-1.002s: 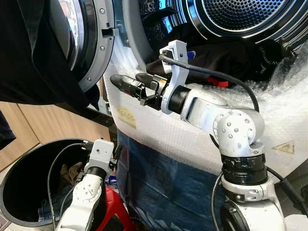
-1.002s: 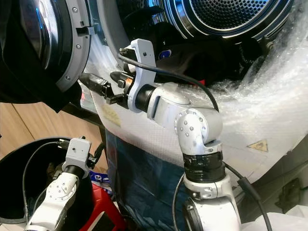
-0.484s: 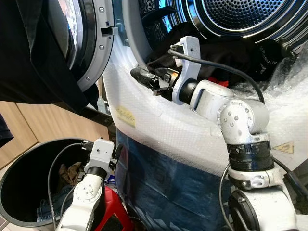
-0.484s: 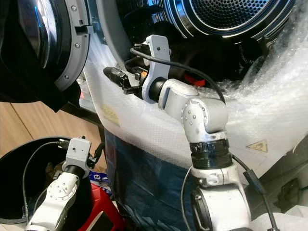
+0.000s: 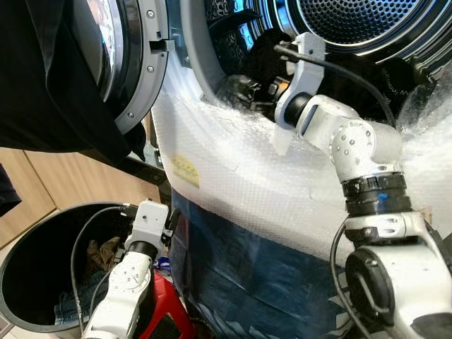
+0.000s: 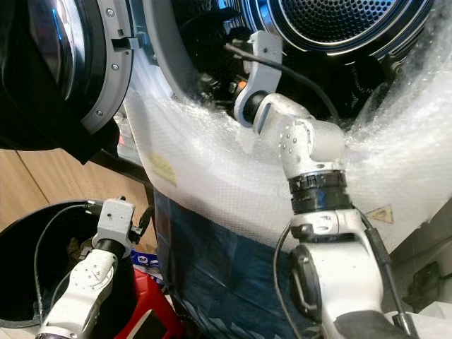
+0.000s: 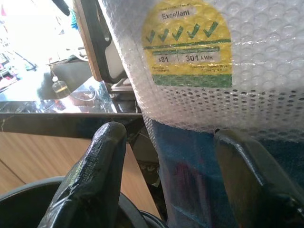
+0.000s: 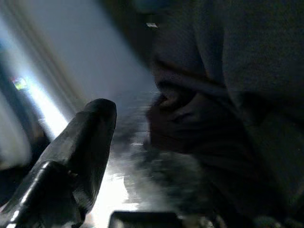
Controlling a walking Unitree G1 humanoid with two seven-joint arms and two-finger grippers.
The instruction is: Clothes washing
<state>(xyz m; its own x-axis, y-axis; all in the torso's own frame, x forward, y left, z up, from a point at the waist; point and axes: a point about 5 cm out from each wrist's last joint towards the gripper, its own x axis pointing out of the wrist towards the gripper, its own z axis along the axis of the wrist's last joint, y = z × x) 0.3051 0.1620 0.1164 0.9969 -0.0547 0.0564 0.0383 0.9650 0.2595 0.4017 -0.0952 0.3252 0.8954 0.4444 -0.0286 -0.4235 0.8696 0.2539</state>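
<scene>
Step in hand, by my read: loading. Right hand [image 5: 244,90] sits at the washer [image 5: 212,162] door opening, against dark clothes [image 8: 228,95] piled on the lip below the drum [image 5: 367,21]. Right wrist view is blurred with 1 finger visible; grip state cannot be told. Left hand [image 7: 166,156] is open, empty, low over the bin [image 5: 28,282], which holds more clothes. Next move likely calls for pushing the pile deeper. Drum interior is cut off.
</scene>
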